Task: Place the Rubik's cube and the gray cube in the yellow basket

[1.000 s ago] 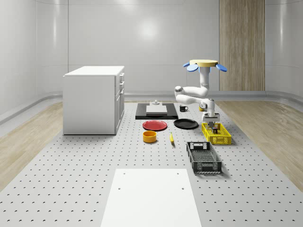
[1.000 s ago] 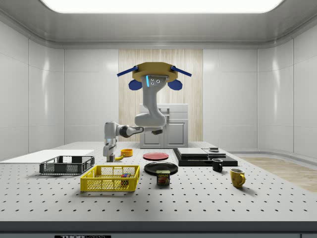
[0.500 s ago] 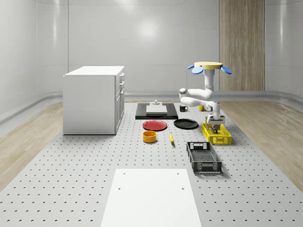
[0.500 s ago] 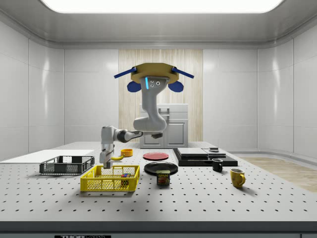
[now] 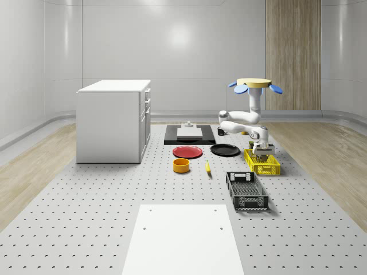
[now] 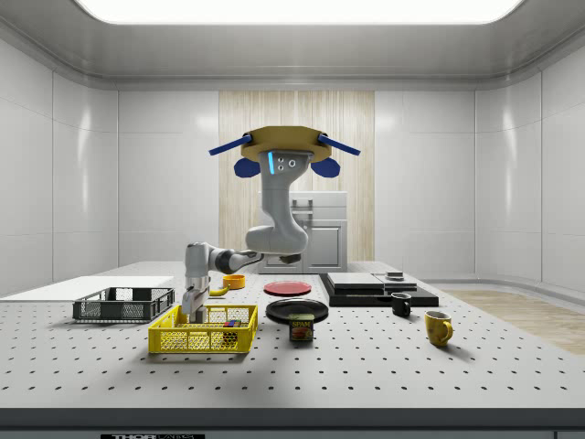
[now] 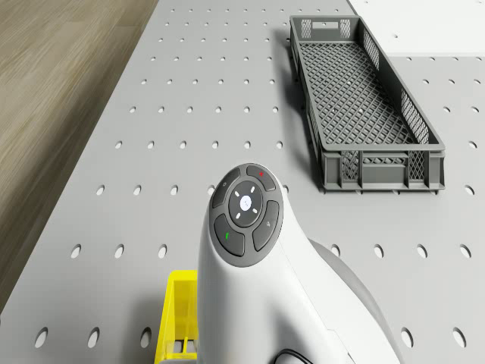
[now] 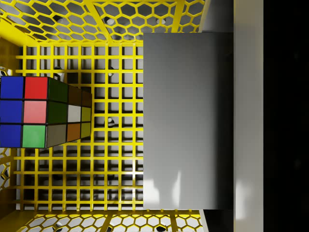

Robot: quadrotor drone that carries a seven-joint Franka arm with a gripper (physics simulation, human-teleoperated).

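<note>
The yellow basket (image 5: 269, 170) (image 6: 203, 340) (image 7: 180, 318) stands on the perforated table at the whole-scene view's right. The Rubik's cube (image 8: 34, 113) (image 6: 233, 323) lies on its mesh floor (image 8: 116, 48). The drone (image 5: 254, 85) (image 6: 281, 146) hovers above the table just behind the basket, with its white arm bent down. My gripper (image 5: 264, 150) (image 6: 189, 315) points straight down and dips below the basket's rim, near the end away from the Rubik's cube. It is shut on the gray cube (image 8: 188, 121), which hangs above the mesh beside the Rubik's cube without touching it.
A gray crate (image 5: 246, 190) (image 7: 364, 98) lies in front of the basket. A black plate (image 5: 225, 150), red plate (image 5: 187, 152), orange bowl (image 5: 181, 165) and banana (image 5: 207, 167) sit toward the whole-scene view's left. A can (image 6: 302, 327) and yellow mug (image 6: 438, 326) stand nearby.
The drone has shifted toward the whole-scene view's right and sunk a little. The arm has carried the gray cube down from above the basket to below its rim.
</note>
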